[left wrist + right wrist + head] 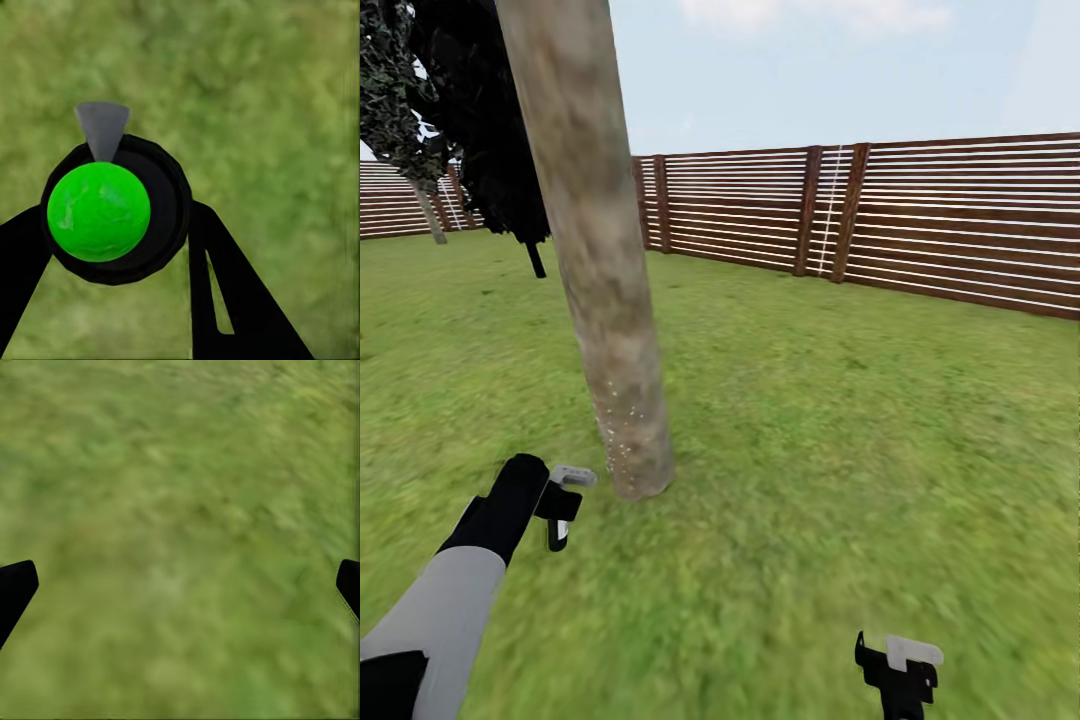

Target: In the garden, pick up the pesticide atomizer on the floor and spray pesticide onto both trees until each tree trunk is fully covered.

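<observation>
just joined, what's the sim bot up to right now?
It is out on the grass beside a thick tree trunk, spraying it. The left end effector is shut on the pesticide atomizer, held low near the trunk's base, where pale specks already dot the bark. Higher up, the trunk looks bare of specks. The right end effector hangs open over the lawn, holding nothing. A slatted wooden fence runs behind.

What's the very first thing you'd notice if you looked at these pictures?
The thick tree trunk rising from the grass, just left of the middle, with pale specks low on its bark. In the left wrist view, a dark round bottle with a bright green disc sits between the left gripper's black fingers. A brown slatted fence runs behind.
</observation>
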Robot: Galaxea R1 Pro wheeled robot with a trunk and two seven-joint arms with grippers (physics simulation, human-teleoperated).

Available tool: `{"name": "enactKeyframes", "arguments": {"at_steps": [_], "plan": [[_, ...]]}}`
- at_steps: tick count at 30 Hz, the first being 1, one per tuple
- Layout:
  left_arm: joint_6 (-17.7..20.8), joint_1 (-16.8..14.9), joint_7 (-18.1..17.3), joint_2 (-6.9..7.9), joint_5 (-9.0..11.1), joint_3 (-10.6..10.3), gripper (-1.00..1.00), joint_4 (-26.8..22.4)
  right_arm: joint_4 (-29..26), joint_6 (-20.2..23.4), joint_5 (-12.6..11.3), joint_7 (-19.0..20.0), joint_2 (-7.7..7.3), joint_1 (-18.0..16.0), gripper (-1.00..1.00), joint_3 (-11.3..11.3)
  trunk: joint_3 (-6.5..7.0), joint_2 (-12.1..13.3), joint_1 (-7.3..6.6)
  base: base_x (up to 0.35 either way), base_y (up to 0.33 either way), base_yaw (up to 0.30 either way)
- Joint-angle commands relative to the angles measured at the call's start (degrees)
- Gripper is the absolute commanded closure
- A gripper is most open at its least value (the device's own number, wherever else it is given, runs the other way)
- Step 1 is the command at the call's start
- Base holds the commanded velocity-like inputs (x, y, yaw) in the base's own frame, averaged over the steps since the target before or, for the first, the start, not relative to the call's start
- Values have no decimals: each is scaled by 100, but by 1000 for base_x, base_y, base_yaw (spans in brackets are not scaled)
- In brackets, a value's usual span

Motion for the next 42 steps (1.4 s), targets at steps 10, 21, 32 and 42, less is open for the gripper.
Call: {"name": "enactKeyframes", "arguments": {"at_steps": [10,21,32,42], "plan": [[-49,197,-45,-54,-95,391,100,-3,5,-13,55,-14,13,-4,-100,-45,-5,-2,1,262,-171,25],[-310,255,19,-79,-82,516,100,3,5,-13,55,-14,22,-4,-100,-45,-5,-2,1,231,-175,185],[-315,349,60,-71,-89,516,100,3,5,-13,55,-14,22,-4,-100,-45,-5,-2,1,4,-274,21],[-319,455,175,-80,-72,524,100,3,5,-13,55,-14,22,-4,-100,-45,-5,-2,1,66,-262,253]]}}
